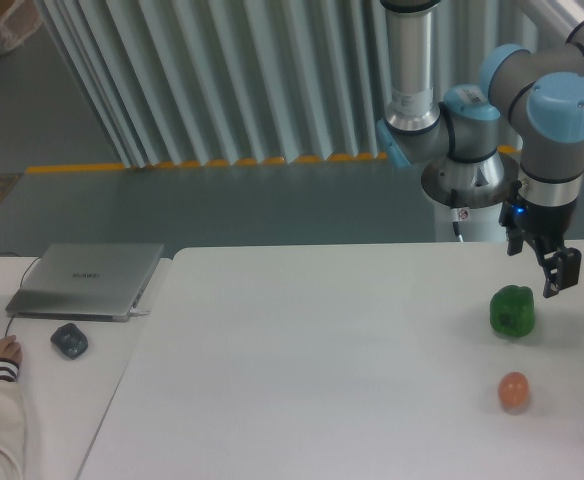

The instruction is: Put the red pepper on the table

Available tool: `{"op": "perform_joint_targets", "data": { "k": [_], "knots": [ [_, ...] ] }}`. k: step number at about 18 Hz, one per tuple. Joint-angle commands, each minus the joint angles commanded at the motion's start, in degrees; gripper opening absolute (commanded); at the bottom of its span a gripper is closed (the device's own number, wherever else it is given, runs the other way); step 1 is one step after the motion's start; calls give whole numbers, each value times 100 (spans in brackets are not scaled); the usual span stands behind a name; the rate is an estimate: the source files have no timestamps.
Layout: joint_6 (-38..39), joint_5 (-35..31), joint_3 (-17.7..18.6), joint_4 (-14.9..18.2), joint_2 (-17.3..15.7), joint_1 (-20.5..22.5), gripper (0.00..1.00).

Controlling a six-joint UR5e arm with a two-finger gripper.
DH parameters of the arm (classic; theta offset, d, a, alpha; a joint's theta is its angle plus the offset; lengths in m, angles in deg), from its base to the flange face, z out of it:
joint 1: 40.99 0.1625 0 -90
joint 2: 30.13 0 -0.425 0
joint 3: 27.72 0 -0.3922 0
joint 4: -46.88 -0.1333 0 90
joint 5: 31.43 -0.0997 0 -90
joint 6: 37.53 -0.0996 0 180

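Camera view, fixed, looking down on the scene: gripper (540,262) hanging from the wrist at the far right, above the back right part of the table (322,350), fingers pointing down and a little tilted. Jaws spread apart, background showing through the gap, nothing red clamped between them. No red pepper to be found anywhere in frame (not between the jaws, not on the white top, perhaps beyond the right edge; cannot tell). Just below the jaws and slightly toward the left of frame, a green pepper (512,310), sitting upright on the table and apart from the fingertips. Further below the jaws, toward the near edge, a small orange-pink egg-shaped thing (513,391), well apart from the fingers. Far off to the left of the jaws, a smaller desk (32,400) with a closed laptop (87,280), a mouse (69,340) and a person's hand (0,350). Hence no direction from jaws to the task's thing to be read, nor its long axis. Judged from this alone: either nothing picked up yet, or the placing happening out of sight. Worth guarding against: closing on the green pepper by mistake, being the nearest thing under the open jaws.
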Motion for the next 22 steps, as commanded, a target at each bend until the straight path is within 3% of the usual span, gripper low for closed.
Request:
{"op": "perform_joint_targets", "data": {
  "k": [9,11,14,19,22],
  "knots": [
    [193,-263,149,-193,-35,-17,100],
    [194,-281,211,-474,-44,-35,100],
    [202,-325,351,-518,-61,-44,100],
    [607,-852,352,-685,-35,-158,100],
    [598,-879,316,-1255,9,-150,100]
  ]
}}
